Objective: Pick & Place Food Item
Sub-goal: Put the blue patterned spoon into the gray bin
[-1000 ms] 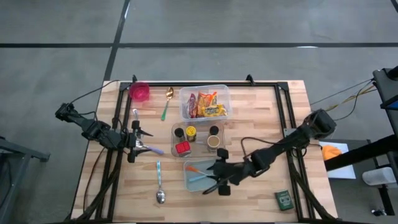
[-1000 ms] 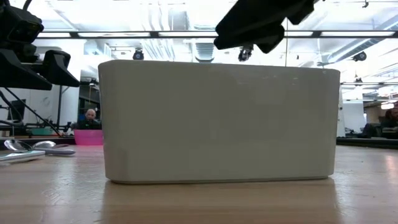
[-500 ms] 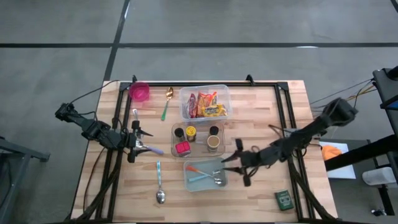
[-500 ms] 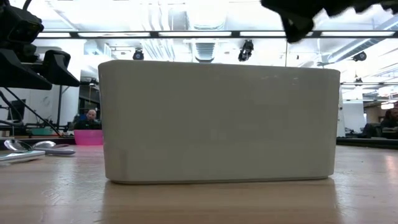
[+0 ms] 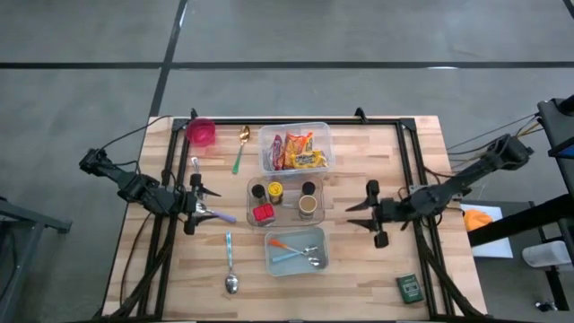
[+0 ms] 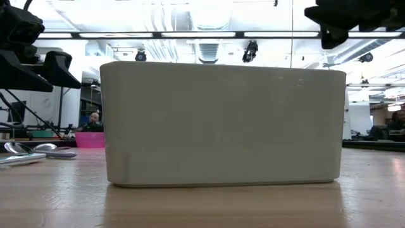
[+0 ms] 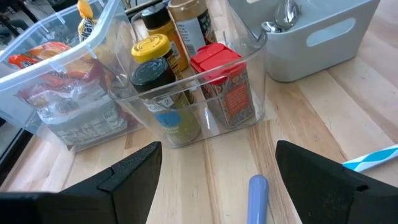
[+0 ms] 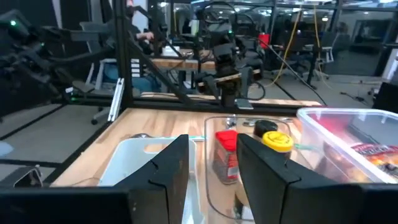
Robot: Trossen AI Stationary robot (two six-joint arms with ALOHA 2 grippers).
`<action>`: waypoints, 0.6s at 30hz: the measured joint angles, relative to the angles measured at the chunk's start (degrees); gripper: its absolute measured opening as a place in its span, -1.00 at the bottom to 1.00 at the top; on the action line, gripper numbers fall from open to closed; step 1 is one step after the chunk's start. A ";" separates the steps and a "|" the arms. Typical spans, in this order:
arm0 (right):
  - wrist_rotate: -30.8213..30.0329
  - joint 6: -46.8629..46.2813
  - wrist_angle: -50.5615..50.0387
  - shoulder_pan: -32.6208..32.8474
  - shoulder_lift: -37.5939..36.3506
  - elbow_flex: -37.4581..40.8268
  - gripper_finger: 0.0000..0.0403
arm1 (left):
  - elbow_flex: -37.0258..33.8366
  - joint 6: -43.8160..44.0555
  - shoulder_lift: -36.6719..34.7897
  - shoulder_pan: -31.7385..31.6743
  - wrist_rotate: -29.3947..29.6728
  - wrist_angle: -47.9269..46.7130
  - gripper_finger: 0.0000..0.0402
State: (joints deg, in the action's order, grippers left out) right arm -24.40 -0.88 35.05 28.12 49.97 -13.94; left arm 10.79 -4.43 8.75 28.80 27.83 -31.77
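Note:
Snack packets [image 5: 296, 151] lie in a clear bin [image 5: 323, 135] at the table's far middle. Nearer stands a clear bin of spice jars [image 5: 285, 199], red-capped jar [image 7: 224, 87] included. My right gripper [image 5: 352, 215] hovers level to the right of that bin, pointing at it, fingers a little apart with nothing between them [image 8: 213, 143]. My left gripper [image 5: 203, 205] waits open at the left; a purple utensil handle [image 7: 258, 193] lies on the table between its fingers [image 7: 219, 149], untouched.
A pale utensil bin [image 5: 296, 251] holding spoons sits near the front and fills the low view [image 6: 221, 123]. A pink cup [image 5: 201, 132], a green-handled spoon [image 5: 239, 152], a loose spoon [image 5: 230, 269] and a small green box [image 5: 410, 287] lie around.
My right gripper has drawn back from above the utensil bin toward the table's right edge and a little toward the far edge. It has tipped up from pointing down into the bin to pointing level.

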 joint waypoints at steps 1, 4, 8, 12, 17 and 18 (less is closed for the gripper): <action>0.00 -0.18 -0.72 0.00 -1.46 0.51 -0.36 | 0.00 0.00 0.02 0.00 -0.01 -0.02 0.58; 0.28 -0.42 -5.05 -0.07 -5.21 1.55 -0.36 | 0.00 0.00 0.02 0.00 0.01 -0.02 0.58; 0.48 -0.33 -8.32 0.00 -8.37 2.63 -0.36 | 0.00 0.00 0.02 0.00 0.00 -0.02 0.58; 0.48 0.84 -8.32 0.00 -9.40 3.03 -0.36 | 0.00 0.00 0.02 0.00 -0.01 0.00 0.58; 0.48 1.10 -8.33 0.00 -9.38 2.93 -0.36 | 0.00 0.00 0.02 0.00 -0.01 0.00 0.58; 0.48 1.09 -8.28 0.00 -9.38 2.81 -0.36 | 0.00 0.00 0.02 0.00 0.00 0.00 0.58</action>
State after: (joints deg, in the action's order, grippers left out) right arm -23.92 0.21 26.76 28.12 40.60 -11.13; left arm 10.79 -4.43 8.78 28.80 27.82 -31.77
